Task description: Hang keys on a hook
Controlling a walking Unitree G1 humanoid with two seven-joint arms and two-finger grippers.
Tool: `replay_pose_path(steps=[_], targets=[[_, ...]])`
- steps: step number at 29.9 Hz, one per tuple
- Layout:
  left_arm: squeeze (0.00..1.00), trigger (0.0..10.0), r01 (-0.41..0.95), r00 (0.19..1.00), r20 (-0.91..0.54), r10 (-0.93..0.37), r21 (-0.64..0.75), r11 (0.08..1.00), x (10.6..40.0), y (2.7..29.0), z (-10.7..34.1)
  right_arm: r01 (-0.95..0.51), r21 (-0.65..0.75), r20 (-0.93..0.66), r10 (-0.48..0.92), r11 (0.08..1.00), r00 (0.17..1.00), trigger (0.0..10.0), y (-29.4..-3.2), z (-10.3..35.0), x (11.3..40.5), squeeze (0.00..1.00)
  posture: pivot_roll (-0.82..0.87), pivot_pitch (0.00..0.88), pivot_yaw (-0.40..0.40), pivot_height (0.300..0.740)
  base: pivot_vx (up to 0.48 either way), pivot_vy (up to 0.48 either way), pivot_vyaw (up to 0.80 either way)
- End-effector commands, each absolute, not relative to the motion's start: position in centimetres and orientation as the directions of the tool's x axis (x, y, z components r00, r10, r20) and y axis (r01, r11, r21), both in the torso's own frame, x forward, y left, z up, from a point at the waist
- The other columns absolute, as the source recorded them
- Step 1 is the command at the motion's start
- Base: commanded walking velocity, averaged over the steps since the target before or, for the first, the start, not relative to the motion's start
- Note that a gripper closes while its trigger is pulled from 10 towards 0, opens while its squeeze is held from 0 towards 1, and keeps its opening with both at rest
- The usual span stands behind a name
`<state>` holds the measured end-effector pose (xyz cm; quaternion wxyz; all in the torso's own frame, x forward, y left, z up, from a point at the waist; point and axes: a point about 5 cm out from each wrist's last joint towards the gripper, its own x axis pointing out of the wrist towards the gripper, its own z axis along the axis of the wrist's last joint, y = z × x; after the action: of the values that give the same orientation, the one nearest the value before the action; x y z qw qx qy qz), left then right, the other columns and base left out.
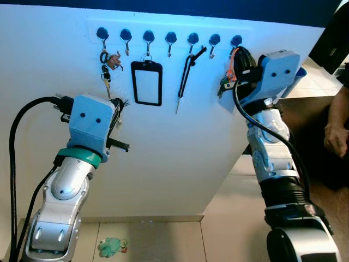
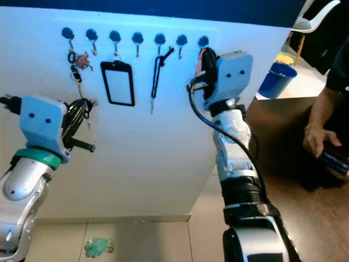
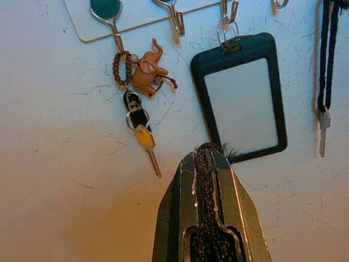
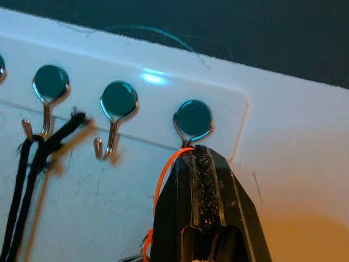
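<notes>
A white rail on the white wall carries several round-headed hooks. My right gripper is raised to the rightmost hook, its fingertips just under the hook's wire. It is shut on a thin orange cord, and something small and dark hangs from the cord below the fingers. My left gripper is shut with nothing in it, close to the wall below the leftmost hook. A key bunch with an elephant charm hangs on the leftmost hook.
A black lanyard with a key hangs on the fifth hook. A person's forearm and hand rest over a dark table at the right. A blue bin stands behind. A small green object lies on the tiled floor.
</notes>
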<state>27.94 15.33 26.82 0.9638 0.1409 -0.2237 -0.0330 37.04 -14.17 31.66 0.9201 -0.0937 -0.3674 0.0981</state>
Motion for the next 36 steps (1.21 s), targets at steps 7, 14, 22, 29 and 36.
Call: replay_pose_path(steps=[7, 14, 22, 29, 36], targets=[[0.00, 10.0, 0.005, 0.899, 0.418, -0.128, 0.282, 0.959, 27.8, 15.2, 26.7, -0.096, -0.397, 0.615, 0.343, 0.913, 0.710, 10.0, -13.0, 30.8, 37.1, 0.00, 0.18, 0.135, 0.023, 0.740, 0.000, 0.000, 0.00], [0.00, 10.0, 0.005, 0.900, 0.416, -0.127, 0.283, 0.959, 27.8, 15.2, 26.6, -0.074, -0.381, 0.590, 0.304, 0.922, 0.748, 10.0, -13.6, 29.6, 37.2, 0.00, 0.18, 0.135, 0.023, 0.740, 0.000, 0.000, 0.00], [0.00, 10.0, 0.011, 0.900, 0.414, -0.133, 0.284, 0.959, 27.9, 15.2, 26.5, -0.160, -0.071, 0.599, 0.170, 0.985, 0.783, 10.0, -14.9, 28.6, 37.1, 0.00, 0.18, 0.127, 0.029, 0.740, 0.000, 0.000, 0.00], [0.00, 10.0, 0.011, 0.900, 0.414, -0.134, 0.288, 0.958, 27.9, 15.3, 26.5, -0.164, -0.074, 0.602, 0.175, 0.984, 0.779, 10.0, -15.0, 28.6, 37.2, 0.00, 0.18, 0.121, 0.028, 0.740, 0.000, 0.000, 0.00], [0.00, 10.0, 0.014, 0.899, 0.416, -0.138, 0.289, 0.957, 27.9, 15.2, 26.6, -0.177, -0.167, 0.606, 0.242, 0.970, 0.758, 10.0, -13.9, 29.3, 37.1, 0.00, 0.18, 0.116, 0.028, 0.740, 0.000, 0.000, 0.00]])
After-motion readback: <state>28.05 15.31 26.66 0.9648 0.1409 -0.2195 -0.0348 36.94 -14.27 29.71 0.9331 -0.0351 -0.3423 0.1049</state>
